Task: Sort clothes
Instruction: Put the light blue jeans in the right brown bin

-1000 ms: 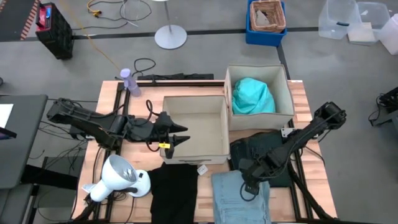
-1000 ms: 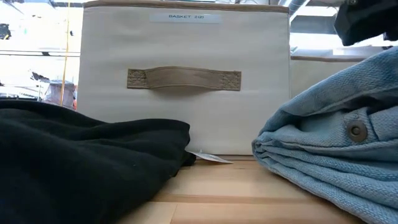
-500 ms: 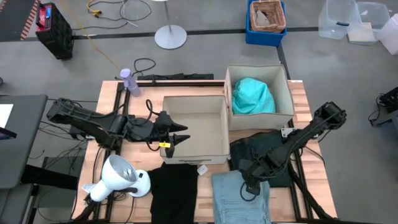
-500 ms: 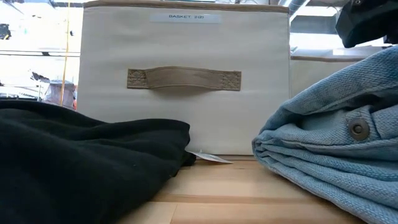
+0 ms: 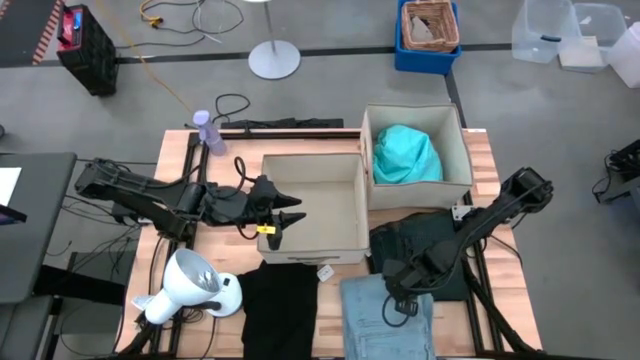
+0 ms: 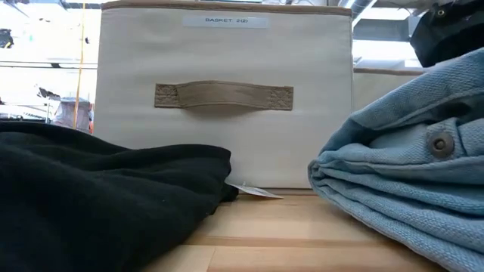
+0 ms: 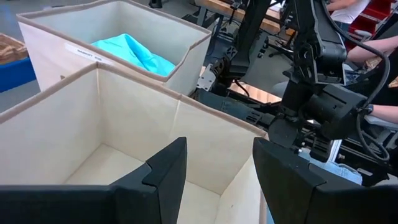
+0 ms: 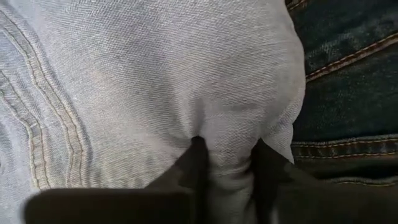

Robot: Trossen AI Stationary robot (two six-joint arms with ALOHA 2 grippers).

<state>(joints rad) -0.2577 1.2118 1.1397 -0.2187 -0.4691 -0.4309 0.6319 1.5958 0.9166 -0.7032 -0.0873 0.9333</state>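
Overhead, wooden table (image 5: 500, 170) sits on grey floor (image 5: 330, 90).

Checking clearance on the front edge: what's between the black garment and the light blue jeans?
In the low view, only bare wooden tabletop separates the black garment from the light blue jeans; a small white tag lies behind the gap, at the beige box.
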